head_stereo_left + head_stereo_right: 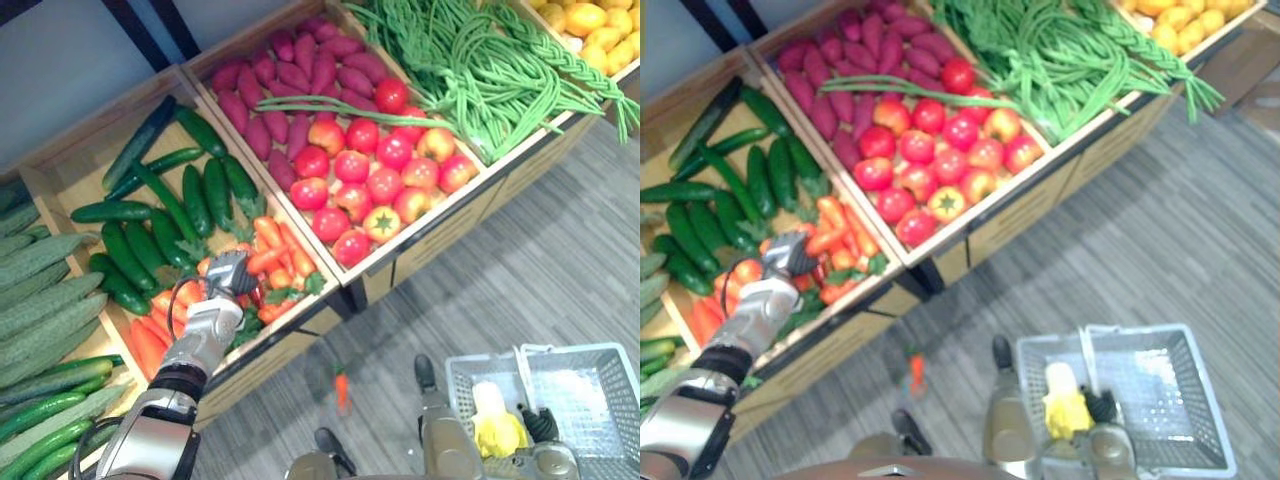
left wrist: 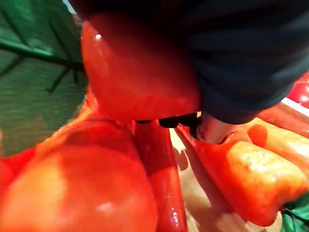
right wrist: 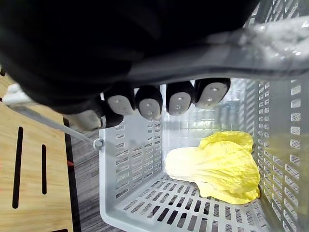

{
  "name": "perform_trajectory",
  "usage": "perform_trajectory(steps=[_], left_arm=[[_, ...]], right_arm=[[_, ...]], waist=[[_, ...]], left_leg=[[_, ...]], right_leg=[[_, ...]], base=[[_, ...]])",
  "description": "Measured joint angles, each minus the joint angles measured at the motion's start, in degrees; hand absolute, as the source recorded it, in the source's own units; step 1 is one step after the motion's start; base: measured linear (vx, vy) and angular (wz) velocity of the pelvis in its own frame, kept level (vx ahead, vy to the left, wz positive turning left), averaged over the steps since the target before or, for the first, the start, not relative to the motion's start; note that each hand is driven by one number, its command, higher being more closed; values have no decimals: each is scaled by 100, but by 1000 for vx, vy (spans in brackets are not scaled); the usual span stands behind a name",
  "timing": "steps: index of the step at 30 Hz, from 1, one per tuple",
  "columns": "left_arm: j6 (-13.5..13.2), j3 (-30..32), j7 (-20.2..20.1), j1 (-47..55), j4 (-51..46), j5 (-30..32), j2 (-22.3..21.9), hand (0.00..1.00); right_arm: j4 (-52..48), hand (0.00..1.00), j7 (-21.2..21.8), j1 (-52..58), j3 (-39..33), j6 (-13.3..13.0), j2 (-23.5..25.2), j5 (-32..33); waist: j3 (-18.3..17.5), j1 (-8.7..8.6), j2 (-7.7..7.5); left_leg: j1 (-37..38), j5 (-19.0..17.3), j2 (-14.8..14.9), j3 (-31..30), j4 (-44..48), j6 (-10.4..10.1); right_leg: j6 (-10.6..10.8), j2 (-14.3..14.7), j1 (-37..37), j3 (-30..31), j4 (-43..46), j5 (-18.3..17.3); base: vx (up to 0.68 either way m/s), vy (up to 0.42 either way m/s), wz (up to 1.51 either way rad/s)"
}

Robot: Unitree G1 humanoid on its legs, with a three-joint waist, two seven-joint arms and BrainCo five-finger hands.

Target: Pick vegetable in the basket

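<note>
1. Carrots [image 1: 270, 255] lie heaped at the near end of the wooden crate [image 1: 300, 335], just beside the cucumbers [image 1: 150, 235]. Our left hand [image 1: 228, 272] is down among them.
2. In the left wrist view one carrot [image 2: 135, 72] sits hard against the palm cover with dark fingertips [image 2: 178, 121] hooked beneath it. We judge the hand curled round it, a grip suited to lifting it clear of the pile.
3. Our right hand [image 3: 149, 104] has its fingers wrapped round the handle [image 3: 207, 60] of the white basket [image 1: 600, 400], so it hangs open-topped, well apart from the crate, ready to receive.
4. A yellow cabbage [image 3: 217, 164] lies in the basket. A stray carrot [image 1: 341, 388] lies on the floor [image 1: 520, 270] between crate and basket, so we count a loose grip as the risk.
</note>
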Motion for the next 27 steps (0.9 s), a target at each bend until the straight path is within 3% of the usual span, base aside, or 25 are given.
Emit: perform_trajectory(steps=[5, 9, 18, 27], left_arm=[[11, 14, -59, 20, -47, 6, 7, 100], [79, 42, -91, 149, -686, 8, 158, 100], [108, 501, -93, 555, -1851, 53, 481, 100], [-401, 382, -244, 1183, -3141, 49, 887, 100]], right_arm=[[93, 100, 2, 14, -62, 5, 2, -206], [135, 100, 16, 24, -126, 81, 35, -224], [169, 100, 116, 287, -385, 178, 185, -238], [188, 100, 277, 403, -663, 210, 112, -547]], waist=[[-8, 15, -11], [-43, 20, -43], [-444, 115, -169], [-703, 177, -250]], left_leg=[[8, 27, 9, -211, 43, 30], [28, 60, -5, -448, 49, 47], [116, 78, -9, -664, 29, 45], [219, 83, -58, -815, 10, 56]], right_leg=[[-7, -54, 162, -182, -6, -5], [-6, -78, 368, -390, -70, -5], [-7, -96, 656, -597, -219, -4], [-4, -155, 908, -716, -350, 4]], base=[[-40, -46, 22], [-24, -37, 25], [-7, -24, 12], [-18, -18, 8]])
